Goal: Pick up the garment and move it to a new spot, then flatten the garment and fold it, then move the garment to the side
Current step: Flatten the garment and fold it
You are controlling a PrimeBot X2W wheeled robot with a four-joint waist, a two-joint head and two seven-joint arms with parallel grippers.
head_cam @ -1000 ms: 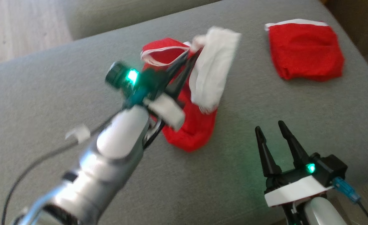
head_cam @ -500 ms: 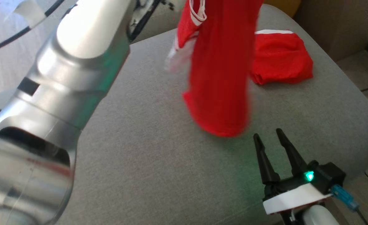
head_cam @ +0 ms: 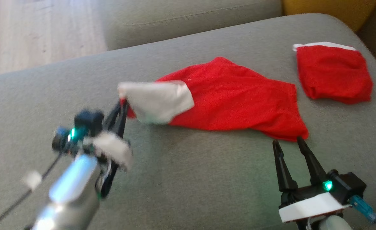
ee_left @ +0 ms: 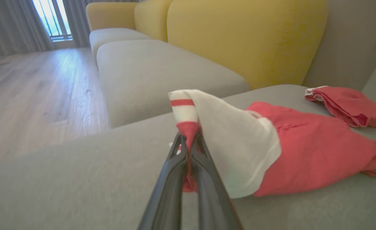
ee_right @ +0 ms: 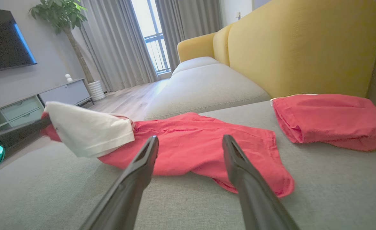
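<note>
Garment point(head_cam: 239, 102) lies spread mid-cushion point(head_cam: 188, 185), so the move looks done; flattening, folding and setting aside remain. Left gripper point(head_cam: 121, 107) pinches its white sleeve, raised toward the cushion's left edge. Right gripper point(head_cam: 287, 141) gapes empty beside the near corner. Half a second ago the garment hung in the air.
</note>
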